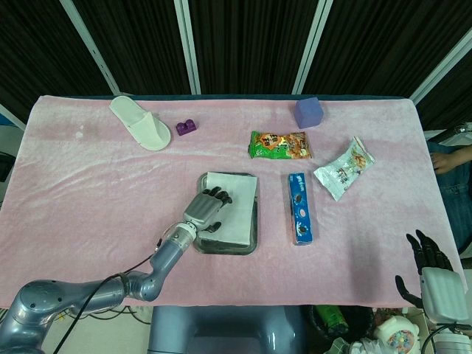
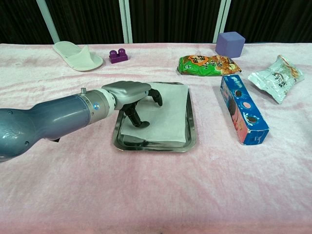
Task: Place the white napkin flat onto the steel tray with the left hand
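where the pink cloth (image 1: pixel 96 199) covers the table, a white slipper (image 1: pixel 140 122) lies at the far left, toe pointing toward the middle, and a small purple toy brick (image 1: pixel 186 127) sits just to its right. nearer the front edge, the left hand (image 2: pixel 130 92) reaches in from the left over the near-left part of the steel tray (image 2: pixel 191 131); its dark fingertips (image 2: pixel 158 99) curl down over the white napkin (image 2: pixel 165 114), and it grips nothing, though whether the tips actually touch the paper is hard to tell from either view. the napkin lies flat inside the tray, its far edge close to the tray's far rim and a strip of bare steel showing along the near side. beyond the tray, an orange and green snack packet (image 1: pixel 279 144) lies flat, and behind that, near the far edge, stands a purple cube (image 1: pixel 309 112). just right of the tray, a long blue cookie box (image 1: pixel 299 208) runs front to back, apart from the tray's rim. further right a pale, crinkled snack bag (image 1: pixel 344 168) lies at an angle. at the lower right corner of the head view, off the table, the right hand (image 1: pixel 428 258) shows with its dark fingers spread apart, holding nothing.
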### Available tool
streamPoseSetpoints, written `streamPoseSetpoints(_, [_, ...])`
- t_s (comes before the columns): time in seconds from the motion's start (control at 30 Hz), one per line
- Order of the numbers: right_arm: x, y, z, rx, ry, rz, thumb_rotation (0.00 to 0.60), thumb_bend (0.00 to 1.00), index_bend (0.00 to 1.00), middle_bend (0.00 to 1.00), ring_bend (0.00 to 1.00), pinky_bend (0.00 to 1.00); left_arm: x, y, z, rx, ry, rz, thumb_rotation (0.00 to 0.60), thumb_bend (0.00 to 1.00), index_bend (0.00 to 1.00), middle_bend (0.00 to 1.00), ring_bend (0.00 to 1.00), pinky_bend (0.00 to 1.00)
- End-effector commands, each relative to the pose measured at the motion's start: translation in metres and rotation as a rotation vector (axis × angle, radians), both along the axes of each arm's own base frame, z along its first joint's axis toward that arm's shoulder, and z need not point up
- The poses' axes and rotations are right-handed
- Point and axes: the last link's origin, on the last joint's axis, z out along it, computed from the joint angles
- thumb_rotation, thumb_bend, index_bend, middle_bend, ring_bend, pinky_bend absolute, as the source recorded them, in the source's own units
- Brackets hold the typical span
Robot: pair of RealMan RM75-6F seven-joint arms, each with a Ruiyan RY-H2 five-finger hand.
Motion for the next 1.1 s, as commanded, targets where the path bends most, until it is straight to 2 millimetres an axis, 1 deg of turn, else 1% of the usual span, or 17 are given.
streamPoseSetpoints(0.03, [0.0, 0.0, 0.0, -0.001, 0.0, -0.001, 0.6, 0.31, 0.0, 0.0, 0.05, 0.16, 0.008, -0.006, -0.004, -0.007, -0.005, 0.025, 0.6, 0.3, 0.23, 0.18, 0.07, 0.22])
streamPoseSetpoints(0.27, [0.0, 0.0, 0.0, 0.003, -0.002, 0.0, 0.6, 0.31, 0.0, 0.0, 0.05, 0.16, 0.018, -0.01, -0.004, -0.011, -0.007, 0.034, 0.6, 0.29, 0.24, 0.18, 0.07, 0.22])
streamPoseSetpoints(0.53, [0.0, 0.0, 0.0, 0.005, -0.003, 0.001, 0.6, 0.31, 0.0, 0.0, 0.05, 0.16, 0.018, -0.014, -0.005, 0.009, 0.019, 0.077, 0.6, 0.28, 0.24, 0.18, 0.07, 0.23])
streamPoseSetpoints(0.73, [0.0, 0.0, 0.0, 0.007, -0.002, 0.003, 0.6, 0.31, 0.0, 0.0, 0.05, 0.16, 0.023, -0.016, -0.005, 0.032, 0.02, 0.133, 0.6, 0.28, 0.25, 0.19, 0.07, 0.24])
streamPoseSetpoints(0.87, [0.0, 0.0, 0.0, 0.008, -0.004, 0.001, 0.6, 0.31, 0.0, 0.0, 0.05, 0.16, 0.028, -0.017, -0.004, 0.026, 0.026, 0.14, 0.6, 0.28, 0.24, 0.19, 0.07, 0.24])
streamPoseSetpoints(1.1, [0.001, 0.0, -0.001, 0.011, -0.003, 0.003, 0.6, 0.31, 0.0, 0.0, 0.05, 0.16, 0.028, -0.017, -0.002, 0.019, 0.045, 0.134, 0.6, 0.28, 0.24, 0.19, 0.07, 0.23])
